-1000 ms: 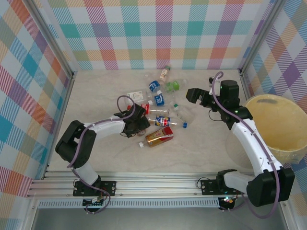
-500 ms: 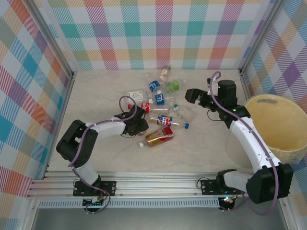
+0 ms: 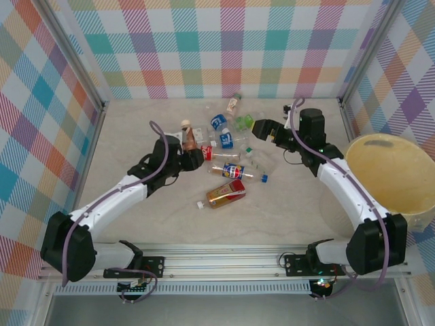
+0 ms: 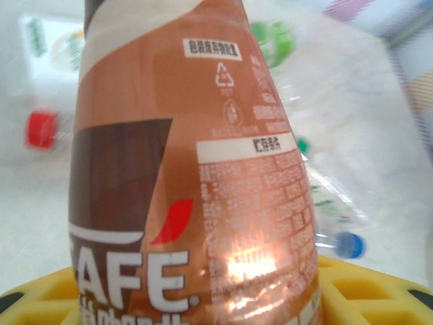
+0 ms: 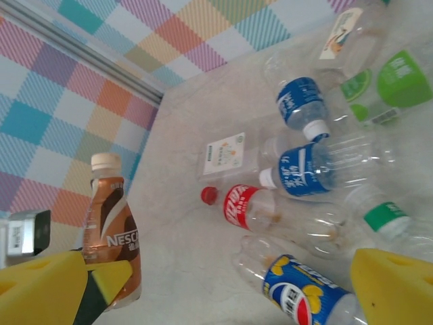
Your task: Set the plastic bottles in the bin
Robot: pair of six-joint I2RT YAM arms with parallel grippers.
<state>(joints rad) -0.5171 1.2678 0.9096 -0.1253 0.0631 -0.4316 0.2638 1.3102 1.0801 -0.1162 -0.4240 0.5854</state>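
The left gripper [image 3: 185, 151] grasps the brown bottle [image 3: 190, 138], held upright just left of the other bottles [image 3: 233, 170] lying on the worktop [image 3: 292, 210]. The right gripper [image 3: 257, 127] is spread wide above them. The bin [image 3: 394, 176] stands at the far right.

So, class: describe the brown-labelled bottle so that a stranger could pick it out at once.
Start at the heap of bottles mid-table. At its left edge, the left tool grips one bottle. It alone is upright, with a brown coffee label and cream cap.
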